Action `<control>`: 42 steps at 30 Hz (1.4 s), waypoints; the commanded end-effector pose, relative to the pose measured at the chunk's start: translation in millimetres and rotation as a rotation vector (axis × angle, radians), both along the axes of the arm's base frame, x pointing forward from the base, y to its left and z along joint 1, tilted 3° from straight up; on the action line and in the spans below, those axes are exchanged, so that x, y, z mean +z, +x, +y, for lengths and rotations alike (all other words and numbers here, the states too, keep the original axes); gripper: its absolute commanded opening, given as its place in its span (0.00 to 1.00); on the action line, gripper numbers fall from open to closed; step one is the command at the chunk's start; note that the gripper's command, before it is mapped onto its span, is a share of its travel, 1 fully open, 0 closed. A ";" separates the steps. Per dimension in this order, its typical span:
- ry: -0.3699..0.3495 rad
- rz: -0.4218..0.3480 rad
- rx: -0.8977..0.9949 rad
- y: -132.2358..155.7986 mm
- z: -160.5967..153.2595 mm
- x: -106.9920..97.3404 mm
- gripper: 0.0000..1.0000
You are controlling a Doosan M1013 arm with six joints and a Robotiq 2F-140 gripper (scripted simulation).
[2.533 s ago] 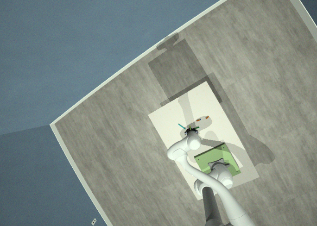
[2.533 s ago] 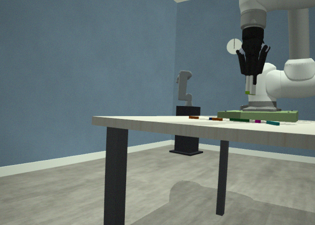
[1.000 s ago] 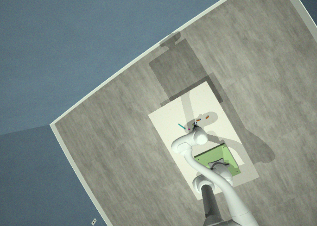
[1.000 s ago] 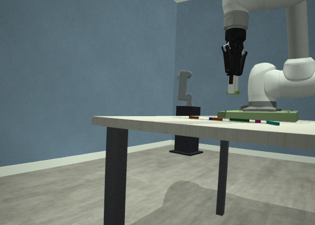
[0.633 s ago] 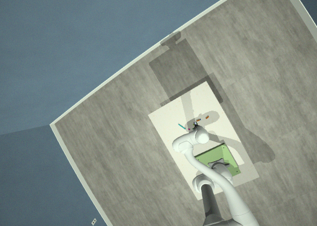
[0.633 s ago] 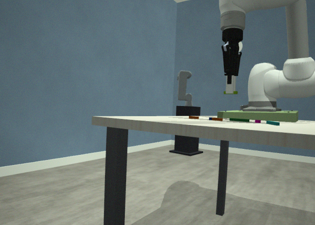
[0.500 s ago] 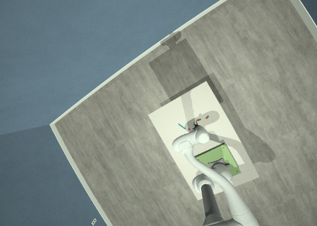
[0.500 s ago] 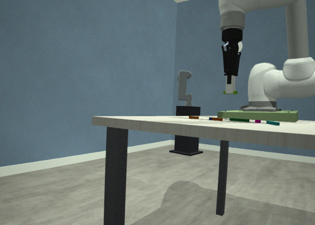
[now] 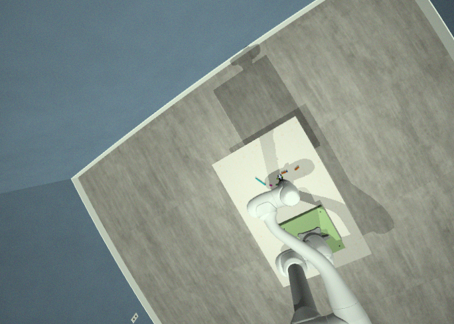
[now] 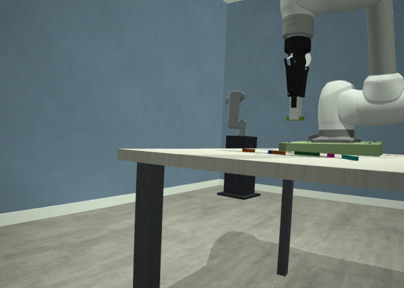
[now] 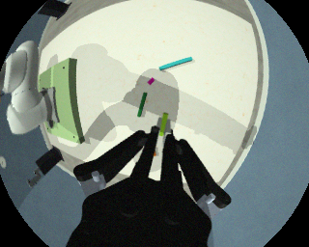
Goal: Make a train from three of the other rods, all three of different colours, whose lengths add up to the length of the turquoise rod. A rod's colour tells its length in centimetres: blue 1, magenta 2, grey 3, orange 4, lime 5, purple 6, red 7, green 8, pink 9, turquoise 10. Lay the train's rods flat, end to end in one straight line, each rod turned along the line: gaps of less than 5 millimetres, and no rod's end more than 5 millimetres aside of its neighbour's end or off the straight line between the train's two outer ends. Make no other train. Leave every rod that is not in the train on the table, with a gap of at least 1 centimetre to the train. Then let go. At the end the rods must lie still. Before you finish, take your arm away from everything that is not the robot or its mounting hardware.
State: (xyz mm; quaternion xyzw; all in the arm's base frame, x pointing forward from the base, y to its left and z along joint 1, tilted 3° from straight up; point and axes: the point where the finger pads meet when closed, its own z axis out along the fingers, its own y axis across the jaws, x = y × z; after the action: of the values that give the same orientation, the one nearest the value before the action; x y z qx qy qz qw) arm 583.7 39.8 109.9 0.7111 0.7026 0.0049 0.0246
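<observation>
My gripper (image 10: 295,114) (image 11: 163,123) (image 9: 279,178) is shut on a lime rod (image 10: 300,118) (image 11: 163,123) and holds it level, high above the table (image 10: 195,158). Below it on the table lie the turquoise rod (image 10: 349,157) (image 11: 175,64) (image 9: 260,181), a short magenta rod (image 10: 331,155) (image 11: 151,80) (image 9: 271,184) and a green rod (image 10: 306,153) (image 11: 142,104). Further left in the exterior view a small blue rod (image 10: 270,151) lies end to end with an orange rod (image 10: 279,152) (image 9: 283,172). Another orange rod (image 10: 248,150) (image 9: 297,168) lies apart from them.
The arm's green base plate (image 10: 329,147) (image 9: 312,221) (image 11: 61,96) sits on the table behind the rods. A second small arm on a dark pedestal (image 10: 240,141) stands on the floor beyond the table.
</observation>
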 end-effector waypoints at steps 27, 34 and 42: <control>0.000 0.000 0.000 3.2 -2.3 -77.0 0.03; 0.000 0.000 0.000 3.7 -2.6 -87.4 0.03; 0.000 0.000 0.000 3.7 -2.6 -87.9 0.03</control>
State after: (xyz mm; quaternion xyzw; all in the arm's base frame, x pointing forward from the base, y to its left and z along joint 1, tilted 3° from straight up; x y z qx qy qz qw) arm 587.4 37.1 22.0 0.7111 0.7027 0.0049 0.0245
